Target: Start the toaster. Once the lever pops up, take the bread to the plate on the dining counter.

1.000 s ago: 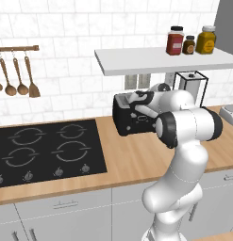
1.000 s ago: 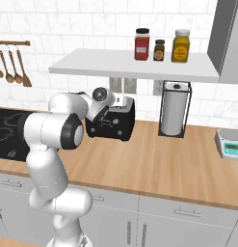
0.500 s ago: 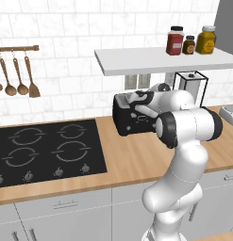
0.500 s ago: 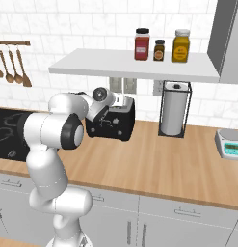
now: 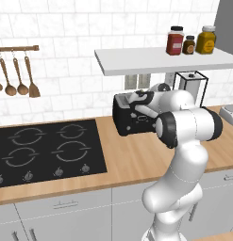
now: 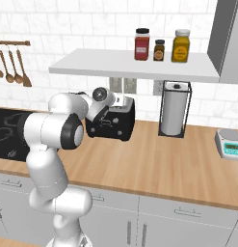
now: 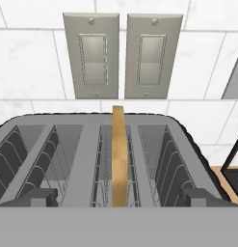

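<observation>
Nothing has moved since earlier. One bread (image 7: 119, 159) is seen in one toaster (image 7: 86, 159); the pincer (image 7: 118, 198) is spread wide, empty.

The shelf (image 6: 130, 65) hangs low over the toaster (image 6: 115, 123); the worktop (image 6: 154, 159) in front lies open.

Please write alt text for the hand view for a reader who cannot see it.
A bread slice stands on edge in the toaster, seen from above between the open gripper tips. Two grey wall plates sit on white tile behind it.
</observation>
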Controlling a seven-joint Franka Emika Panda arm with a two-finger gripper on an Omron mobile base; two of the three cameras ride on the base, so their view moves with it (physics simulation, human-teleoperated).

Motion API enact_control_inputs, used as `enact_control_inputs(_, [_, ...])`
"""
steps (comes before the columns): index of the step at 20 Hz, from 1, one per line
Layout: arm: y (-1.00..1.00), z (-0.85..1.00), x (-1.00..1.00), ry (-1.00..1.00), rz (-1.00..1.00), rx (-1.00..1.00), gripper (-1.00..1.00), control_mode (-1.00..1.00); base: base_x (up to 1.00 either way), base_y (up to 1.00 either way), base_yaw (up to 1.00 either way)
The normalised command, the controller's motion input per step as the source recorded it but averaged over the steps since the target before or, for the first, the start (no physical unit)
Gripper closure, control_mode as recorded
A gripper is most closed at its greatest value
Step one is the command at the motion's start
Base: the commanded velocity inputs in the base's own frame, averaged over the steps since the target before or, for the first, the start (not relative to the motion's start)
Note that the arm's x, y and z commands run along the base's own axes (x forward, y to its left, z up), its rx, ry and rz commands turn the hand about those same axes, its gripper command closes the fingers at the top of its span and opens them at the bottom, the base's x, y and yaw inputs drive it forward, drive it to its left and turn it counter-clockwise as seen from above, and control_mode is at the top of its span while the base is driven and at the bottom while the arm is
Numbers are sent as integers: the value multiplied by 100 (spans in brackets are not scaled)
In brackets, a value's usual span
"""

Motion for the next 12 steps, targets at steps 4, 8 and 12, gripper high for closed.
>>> enact_control_inputs(4, [0,0,0,0,0,0,-100,-100,0,0,0])
enact_control_inputs(8, [0,0,0,0,0,0,-100,-100,0,0,0])
enact_control_inputs(12, [0,0,0,0,0,0,-100,-100,0,0,0])
